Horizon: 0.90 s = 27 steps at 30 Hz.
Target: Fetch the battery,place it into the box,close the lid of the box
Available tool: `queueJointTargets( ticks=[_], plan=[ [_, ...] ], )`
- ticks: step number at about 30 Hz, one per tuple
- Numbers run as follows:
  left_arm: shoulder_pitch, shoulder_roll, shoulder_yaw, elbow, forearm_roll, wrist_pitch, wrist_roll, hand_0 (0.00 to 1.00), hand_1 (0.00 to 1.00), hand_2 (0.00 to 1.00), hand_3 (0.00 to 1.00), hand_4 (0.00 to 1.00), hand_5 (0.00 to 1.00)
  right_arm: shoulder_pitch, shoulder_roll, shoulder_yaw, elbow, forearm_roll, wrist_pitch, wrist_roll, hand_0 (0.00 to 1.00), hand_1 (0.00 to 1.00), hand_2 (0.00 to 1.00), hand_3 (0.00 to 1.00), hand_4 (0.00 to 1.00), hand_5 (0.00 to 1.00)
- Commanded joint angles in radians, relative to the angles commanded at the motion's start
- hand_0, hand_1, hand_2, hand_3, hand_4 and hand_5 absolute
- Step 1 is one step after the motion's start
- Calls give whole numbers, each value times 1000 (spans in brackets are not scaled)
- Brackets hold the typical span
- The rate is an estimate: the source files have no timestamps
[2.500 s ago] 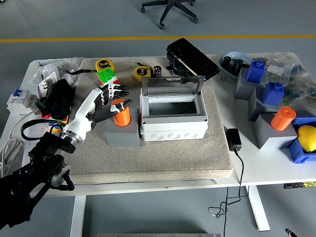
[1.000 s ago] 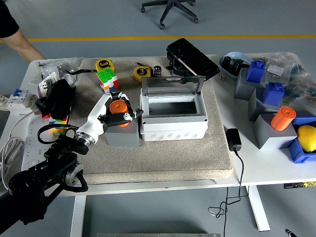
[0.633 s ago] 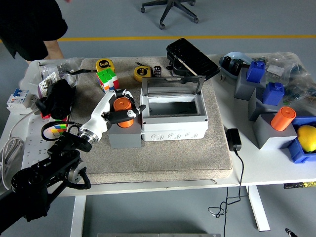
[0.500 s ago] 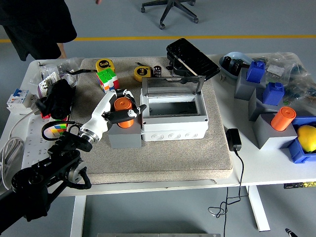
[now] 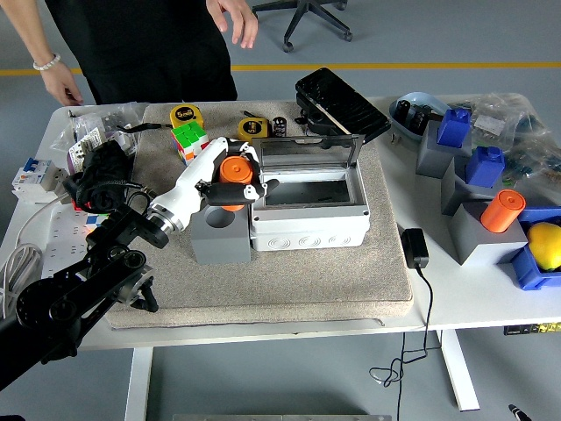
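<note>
While the battery (image 5: 235, 170), an orange cylinder, is clamped in the curled fingers (image 5: 251, 191) of the left hand (image 5: 230, 180), it sits clear of the grey holder (image 5: 217, 237) and just left of the box (image 5: 308, 209); it is not yet over the opening; the box stands open with its lid (image 5: 306, 151) raised at the far side; the right hand is not in view.

Judged step: carry the battery right, over the box rim, then release; lid closing is not yet begun.

Risks, as judgement: the fingers or the battery may strike the left wall of the box, because the hand is level with the rim and touching or nearly touching it; such a knock could shift the box on the mat (image 5: 263, 289); a release made too early would drop the battery between holder and box; the raised lid may be bumped and fall shut if the hand travels too far toward the far side; a person (image 5: 149, 44) stands behind the box and to its left, one hand (image 5: 235, 17) hanging free, holding nothing, and could enter the work area.

Count: one box; one held battery; a second orange cylinder (image 5: 502, 210) well right of the box; two tape measures (image 5: 186, 115) behind the box's left; one yellow ball (image 5: 545, 244) far right.
</note>
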Motion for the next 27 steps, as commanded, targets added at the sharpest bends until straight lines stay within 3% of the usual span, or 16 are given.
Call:
queueJointTargets(
  ticks=[10, 21, 27],
  plan=[
    [-187, -89, 184, 51, 88, 16, 95, 233, 189, 135, 174, 107, 2, 2, -4, -3, 1, 1, -9, 4, 661, 640, 649, 541, 887, 435],
    [-295, -174, 277, 179, 88, 26, 113, 237, 198, 137, 178, 138, 2, -11, -6, -6, 0, 7, -10, 5, 666, 640, 649, 540, 886, 434],
    [-323, -207, 299, 236, 77, 31, 125, 239, 204, 140, 179, 160, 2, -12, -4, 6, 2, 1, -14, 10, 663, 640, 648, 540, 886, 435]
  ],
)
